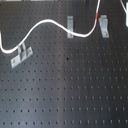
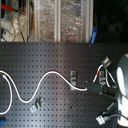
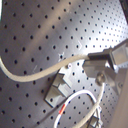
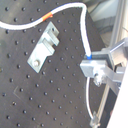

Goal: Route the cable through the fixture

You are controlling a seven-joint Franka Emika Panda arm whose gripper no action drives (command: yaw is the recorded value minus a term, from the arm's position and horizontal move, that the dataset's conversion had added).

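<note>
The gripper (image 4: 92, 67) is clamped on the cable (image 1: 47, 22), which snakes across the perforated desk (image 1: 65, 90). In the first exterior view the cable passes the middle clip (image 1: 72, 26); the fixture (image 1: 104, 25) stands at about two o'clock, just beside the red band (image 1: 96, 16).

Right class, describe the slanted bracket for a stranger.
Find the perforated board in the first exterior view. Follow the white cable to the first exterior view's left, reaching the slanted bracket. It alone lies diagonally; the other clips stand upright.
</note>
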